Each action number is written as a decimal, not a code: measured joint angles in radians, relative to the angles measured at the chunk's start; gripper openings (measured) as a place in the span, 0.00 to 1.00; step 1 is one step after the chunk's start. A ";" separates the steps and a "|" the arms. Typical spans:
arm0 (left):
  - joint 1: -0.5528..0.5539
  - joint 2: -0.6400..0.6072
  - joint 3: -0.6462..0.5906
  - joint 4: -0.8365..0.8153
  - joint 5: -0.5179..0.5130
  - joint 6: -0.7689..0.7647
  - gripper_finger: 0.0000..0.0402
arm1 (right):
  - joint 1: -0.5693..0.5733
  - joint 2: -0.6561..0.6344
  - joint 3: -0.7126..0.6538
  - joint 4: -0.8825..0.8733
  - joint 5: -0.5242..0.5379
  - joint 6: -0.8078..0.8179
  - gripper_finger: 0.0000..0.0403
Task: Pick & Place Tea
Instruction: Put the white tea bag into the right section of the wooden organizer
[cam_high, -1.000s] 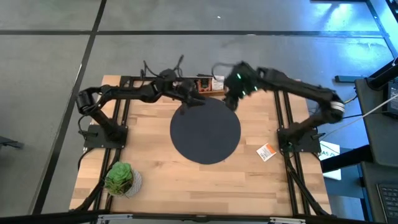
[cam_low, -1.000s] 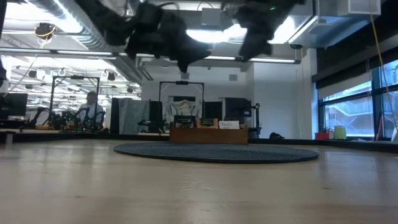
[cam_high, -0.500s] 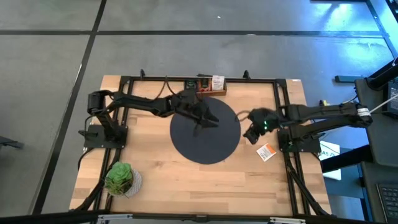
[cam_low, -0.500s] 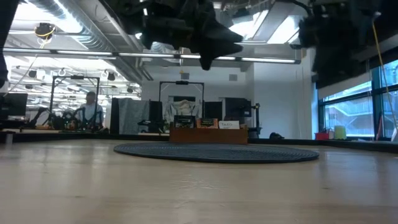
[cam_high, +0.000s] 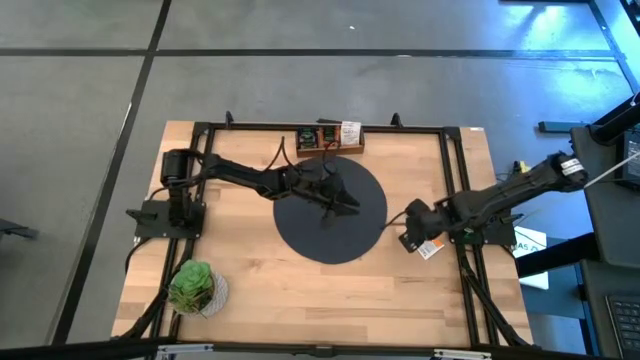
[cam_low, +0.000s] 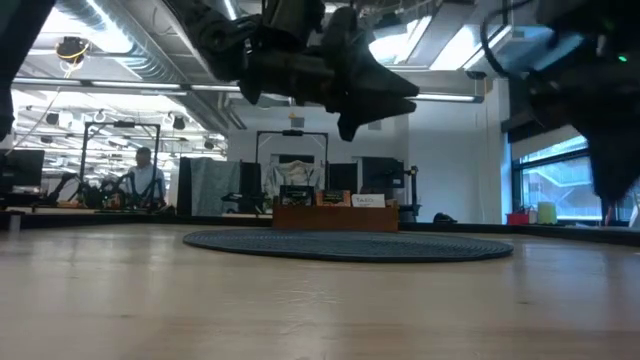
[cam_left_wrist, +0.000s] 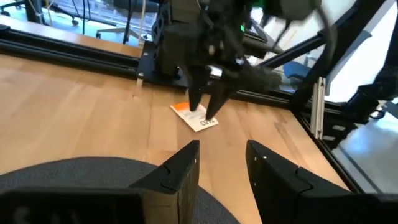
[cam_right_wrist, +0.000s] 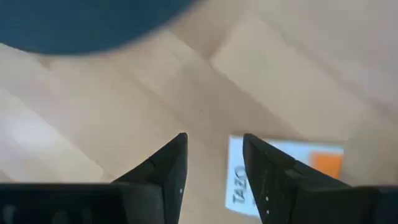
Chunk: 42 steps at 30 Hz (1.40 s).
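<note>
One orange-and-white tea packet (cam_high: 430, 246) lies flat on the wooden table, right of the black round mat (cam_high: 320, 238). My right gripper (cam_high: 408, 238) points down just above that packet's mat-side edge, open and with nothing between its fingers. In the right wrist view the packet (cam_right_wrist: 292, 167) shows partly behind one finger. My left gripper (cam_high: 346, 206) hangs open and bare above the mat, pointing toward the table's right edge. In the left wrist view my right gripper (cam_left_wrist: 203, 114) stands over the packet (cam_left_wrist: 198, 119). More tea packets stand in a wooden box (cam_high: 325, 138) at the far edge.
A green leafy plant (cam_high: 193, 287) sits at the near left corner. Black frame rails (cam_high: 455, 180) run along the table's sides and far edge. Bare wood lies on the near side of the mat (cam_high: 330, 295). A person (cam_low: 146, 178) shows far off in the room.
My right gripper has swung from the box at the far edge toward the table's right and near side. It has come down and tipped to point down over the lone packet. My left gripper has gone from the box out over the mat, toward the right edge, sinking a little.
</note>
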<state>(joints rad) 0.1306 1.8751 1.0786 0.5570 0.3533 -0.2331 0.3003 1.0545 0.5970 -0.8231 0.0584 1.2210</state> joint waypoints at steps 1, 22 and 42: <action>0.000 0.003 0.000 0.005 -0.004 0.000 0.32 | 0.017 0.009 -0.012 0.000 -0.006 0.033 0.39; 0.002 0.005 0.000 0.009 -0.046 -0.008 0.32 | 0.177 0.243 -0.123 0.339 -0.040 0.284 0.39; 0.001 0.005 0.000 0.016 -0.044 -0.001 0.32 | 0.175 0.239 -0.039 0.334 0.130 0.180 0.39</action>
<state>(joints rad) 0.1314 1.8805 1.0782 0.5729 0.3090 -0.2337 0.4753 1.2940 0.5578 -0.4887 0.1886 1.4013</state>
